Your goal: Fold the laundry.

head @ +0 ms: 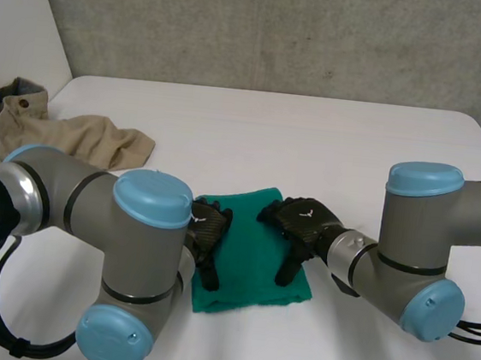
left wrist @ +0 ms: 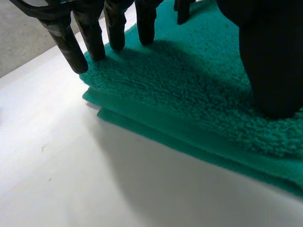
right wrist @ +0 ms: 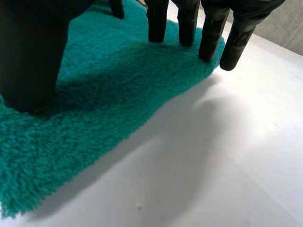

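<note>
A green terry towel (head: 249, 258) lies folded into a small rectangle near the table's front, between the two arms. My left hand (head: 207, 232) rests flat on its left part, its fingers (left wrist: 90, 33) straight and pressing down by the stacked folded edge of the towel (left wrist: 189, 104). On the right part rests my right hand (head: 300, 225), with straight fingers (right wrist: 208, 35) touching the towel (right wrist: 94, 109) near its far edge. Both hands are open and grip nothing.
A beige garment (head: 73, 138) lies crumpled at the table's left side, with more clothes (head: 8, 95) behind it at the edge. A white table (head: 313, 145) stretches behind and to the right of the towel. A grey wall stands behind it.
</note>
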